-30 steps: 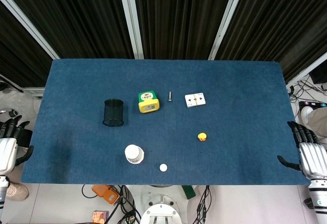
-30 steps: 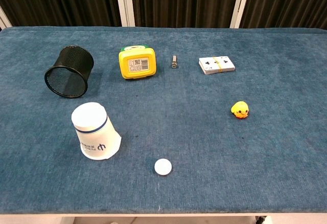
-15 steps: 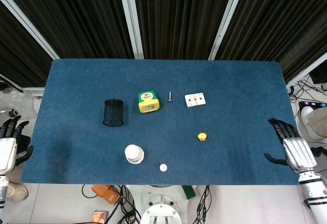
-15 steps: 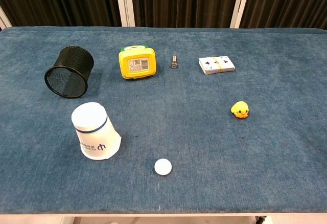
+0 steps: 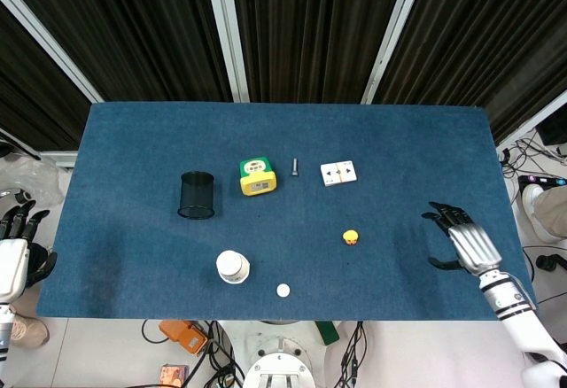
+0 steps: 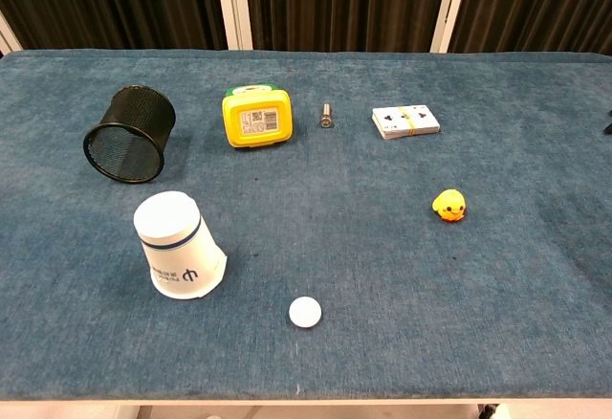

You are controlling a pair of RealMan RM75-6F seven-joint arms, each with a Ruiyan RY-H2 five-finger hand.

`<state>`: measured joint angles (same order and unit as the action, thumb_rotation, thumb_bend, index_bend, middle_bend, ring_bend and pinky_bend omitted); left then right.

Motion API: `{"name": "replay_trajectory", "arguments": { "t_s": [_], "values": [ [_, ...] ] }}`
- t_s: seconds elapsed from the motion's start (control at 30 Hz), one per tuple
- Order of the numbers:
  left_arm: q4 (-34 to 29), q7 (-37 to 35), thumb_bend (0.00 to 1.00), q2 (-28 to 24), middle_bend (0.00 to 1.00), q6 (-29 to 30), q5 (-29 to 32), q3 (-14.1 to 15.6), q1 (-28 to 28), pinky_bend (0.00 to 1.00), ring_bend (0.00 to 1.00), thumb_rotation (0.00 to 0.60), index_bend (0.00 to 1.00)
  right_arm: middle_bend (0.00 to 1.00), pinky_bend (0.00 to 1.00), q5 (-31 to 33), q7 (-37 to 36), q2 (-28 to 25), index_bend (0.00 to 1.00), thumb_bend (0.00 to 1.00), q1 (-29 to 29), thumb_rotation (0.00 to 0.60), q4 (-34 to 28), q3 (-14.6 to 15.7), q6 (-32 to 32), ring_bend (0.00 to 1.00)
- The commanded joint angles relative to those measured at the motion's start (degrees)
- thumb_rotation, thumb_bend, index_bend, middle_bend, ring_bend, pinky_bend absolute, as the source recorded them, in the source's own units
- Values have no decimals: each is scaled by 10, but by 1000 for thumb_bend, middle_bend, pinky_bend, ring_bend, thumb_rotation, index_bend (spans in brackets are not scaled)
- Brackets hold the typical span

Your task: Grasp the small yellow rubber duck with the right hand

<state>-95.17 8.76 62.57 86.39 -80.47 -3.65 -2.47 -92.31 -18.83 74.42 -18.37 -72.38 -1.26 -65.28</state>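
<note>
The small yellow rubber duck (image 5: 352,237) (image 6: 448,206) sits alone on the blue table, right of centre and toward the front. My right hand (image 5: 462,240) hovers over the table's right part with its fingers spread and nothing in it, well to the right of the duck. In the chest view only a dark fingertip shows at the right edge. My left hand (image 5: 16,251) hangs beside the table's left front corner, fingers apart and empty.
A black mesh cup (image 5: 197,195) lies on its side at the left, a yellow-green box (image 5: 257,176), a small bolt (image 5: 295,167) and a card deck (image 5: 338,173) lie behind the duck. A white upturned cup (image 5: 233,267) and a white cap (image 5: 283,290) sit near the front edge.
My right hand has moved left from beside the table's right edge to over the cloth, closer to the duck. The left hand and the objects have stayed put.
</note>
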Motion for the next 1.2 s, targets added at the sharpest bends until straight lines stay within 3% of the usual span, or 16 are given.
{"name": "replay_trajectory", "arguments": {
  "t_s": [0.03, 0.5, 1.2],
  "values": [
    [0, 1, 294, 0, 47, 0, 0, 0, 0, 174, 53, 600, 168, 122, 159, -4, -14, 28, 317, 288, -22, 600, 26, 2, 18, 156],
    [4, 9, 295, 4, 47, 2, -5, 1, -1, 174, 54, 600, 168, 123, 159, 1, -47, 97, 400, 290, -87, 600, 77, -6, 60, 159],
    [8, 15, 295, 7, 47, -2, -5, 2, -4, 174, 56, 600, 168, 123, 159, 4, -63, 164, 415, 292, -164, 600, 109, -5, 106, 164]
  ]
}}
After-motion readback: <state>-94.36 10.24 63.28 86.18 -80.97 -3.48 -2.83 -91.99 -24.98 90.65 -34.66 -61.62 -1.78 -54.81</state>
